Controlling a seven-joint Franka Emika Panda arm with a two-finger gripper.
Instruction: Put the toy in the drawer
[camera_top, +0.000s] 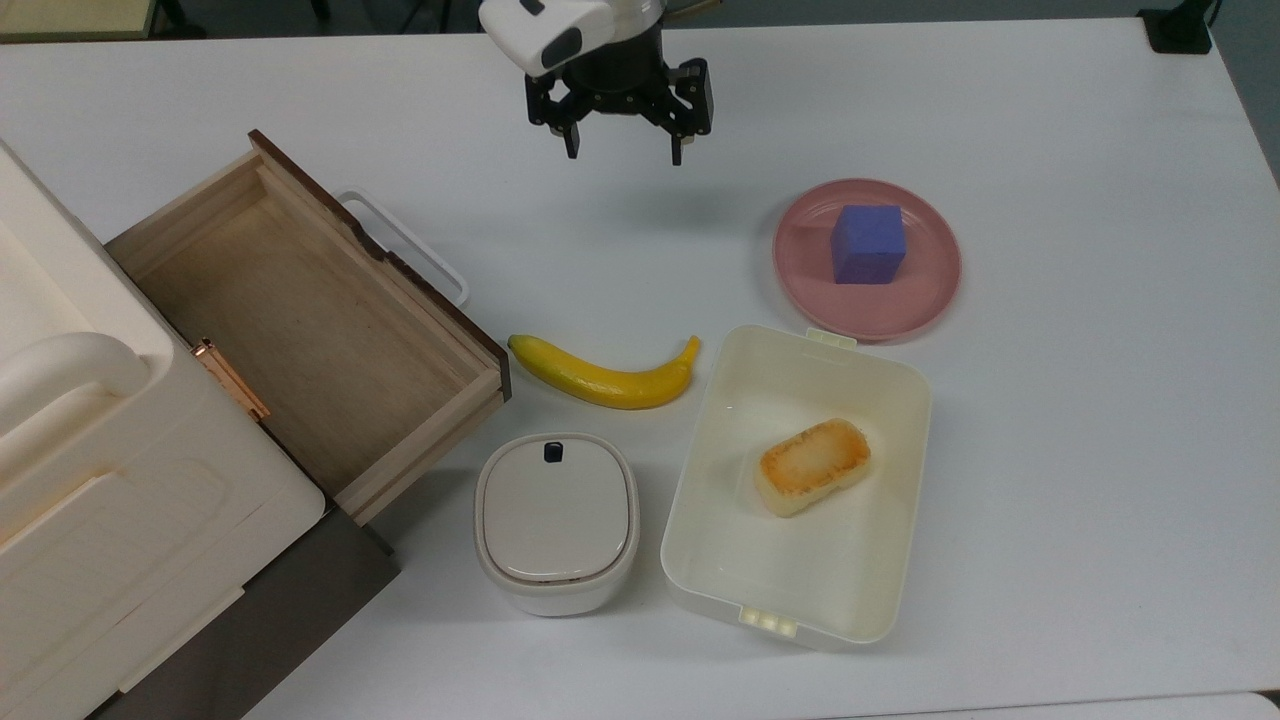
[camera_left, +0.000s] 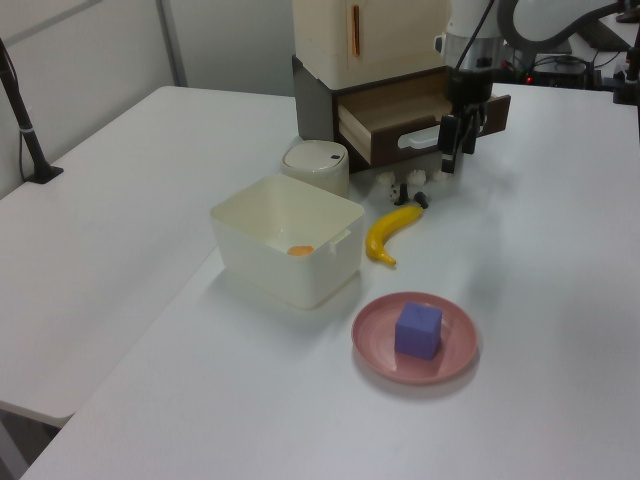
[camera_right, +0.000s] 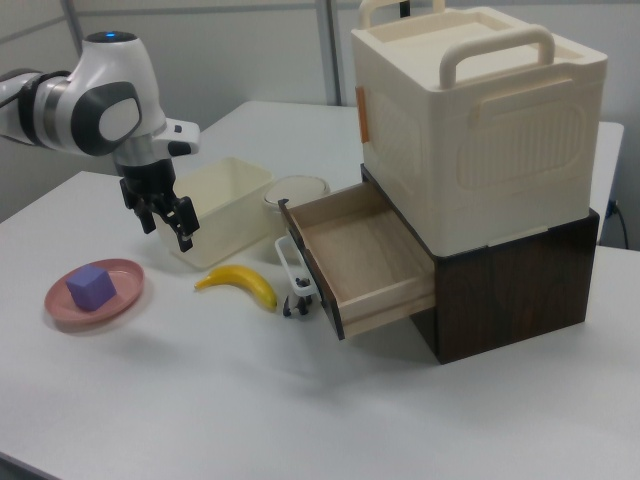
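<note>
The toy (camera_left: 404, 186), a tiny black-and-white panda, stands on the table between the banana (camera_left: 390, 232) and the drawer's front; in the right view the toy (camera_right: 297, 304) sits just below the white loop handle (camera_right: 289, 265). The light-wood drawer (camera_top: 300, 320) is pulled out and has nothing in it. My gripper (camera_top: 625, 148) hangs open and holds nothing, above the table beyond the banana (camera_top: 605, 377) and well apart from the toy. In the left view the gripper (camera_left: 456, 150) hangs in front of the drawer (camera_left: 400, 110).
A pink plate (camera_top: 800, 290) carries a blue-purple cube (camera_top: 868, 243). A cream tub (camera_top: 900, 500) holds a toasted bread piece (camera_top: 811, 466). A small lidded container (camera_top: 556, 520) stands near the drawer's corner. A big cream box (camera_right: 470, 120) sits on the dark cabinet.
</note>
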